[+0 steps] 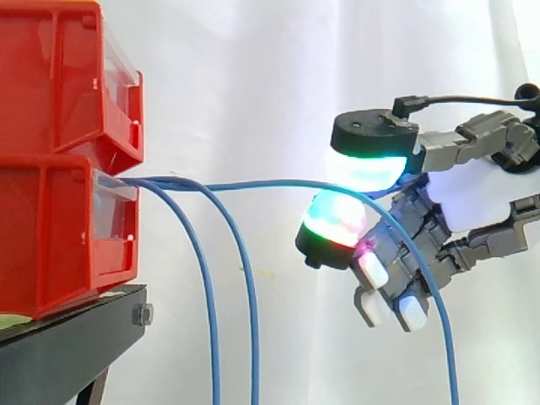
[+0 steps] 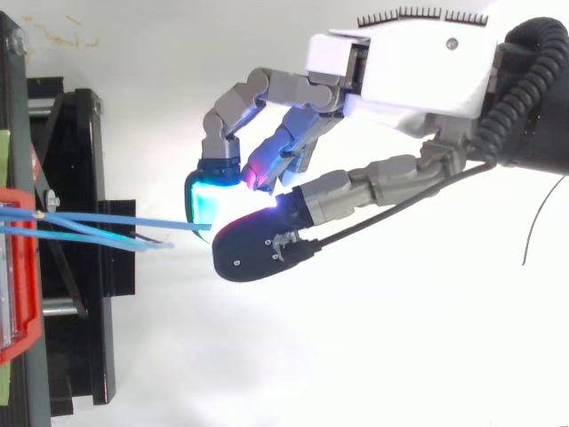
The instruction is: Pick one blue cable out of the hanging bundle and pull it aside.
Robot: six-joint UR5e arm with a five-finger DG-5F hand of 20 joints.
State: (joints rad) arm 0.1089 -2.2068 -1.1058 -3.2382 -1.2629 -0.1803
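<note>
Hand (image 1: 468, 198) sits level at right of frame, glowing pads (image 1: 367, 169) pinched on one blue cable (image 1: 270, 182), which I see stretching across from the red bins (image 1: 59, 169) at left.

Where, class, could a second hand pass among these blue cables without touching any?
Free: under the arc of the pulled cable, between the two hanging cables and the hand; also above that arc, before the curtain. Crowded: at the lower red bin, where all cables leave together, and the slot between the hanging pair.

Hand (image 2: 418, 67): white palm shell, grey fingers, black-backed glowing cyan pads
</note>
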